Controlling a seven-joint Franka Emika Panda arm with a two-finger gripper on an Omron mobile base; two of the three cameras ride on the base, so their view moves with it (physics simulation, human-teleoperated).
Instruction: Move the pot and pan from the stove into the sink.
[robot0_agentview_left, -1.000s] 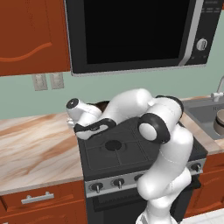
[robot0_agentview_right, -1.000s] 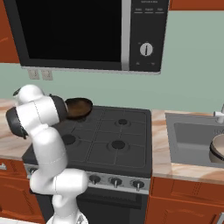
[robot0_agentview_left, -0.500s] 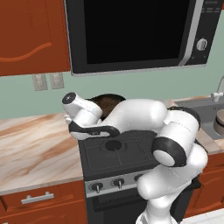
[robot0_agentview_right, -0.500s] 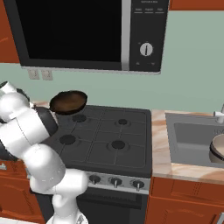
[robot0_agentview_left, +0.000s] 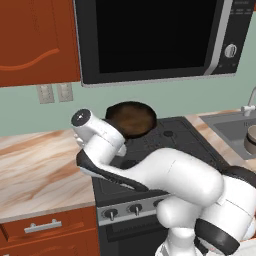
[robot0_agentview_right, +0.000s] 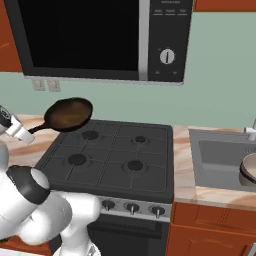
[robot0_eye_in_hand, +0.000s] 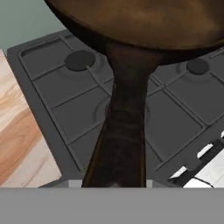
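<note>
Jaws seemingly clamping pan (robot0_agentview_right: 67, 113) above stove (robot0_agentview_right: 112, 160)

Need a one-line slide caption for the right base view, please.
Arm lifts the pan by its handle above the stove; the pot sits in the sink.

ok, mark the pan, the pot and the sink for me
pan (robot0_agentview_right: 68, 113), right base view, inside of its bowl, lifted above the stove.
pot (robot0_agentview_right: 248, 170), right base view, its rim at the frame edge, in the sink.
sink (robot0_agentview_right: 216, 154), right base view, bare basin floor.
</note>
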